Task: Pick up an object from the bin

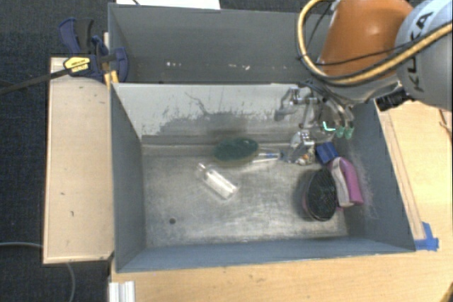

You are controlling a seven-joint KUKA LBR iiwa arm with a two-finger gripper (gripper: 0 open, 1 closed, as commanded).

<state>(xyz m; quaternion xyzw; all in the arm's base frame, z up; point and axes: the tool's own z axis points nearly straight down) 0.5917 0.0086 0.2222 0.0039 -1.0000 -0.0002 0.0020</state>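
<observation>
Low in the grey metal bin (pixel 212 39), near its back right corner, the tool (pixel 303 149) hangs over the floor. How far open it is cannot be told, and nothing can be seen in its hold. Nearest to it is a dark green oval-headed brush with a clear plastic handle (pixel 237 150), lying flat to the tool's left in the camera view, with the handle's end just beside the tool. It is probably light and stiff. The smooth handle may slip, so the neck by the head looks like the surer hold. A small blue piece (pixel 325 152) sits just on the tool's other side. Farther off lie a black oval hairbrush (pixel 320 196), touching a pink-and-purple object (pixel 347 180), and a small clear plastic bottle (pixel 216 182).
</observation>
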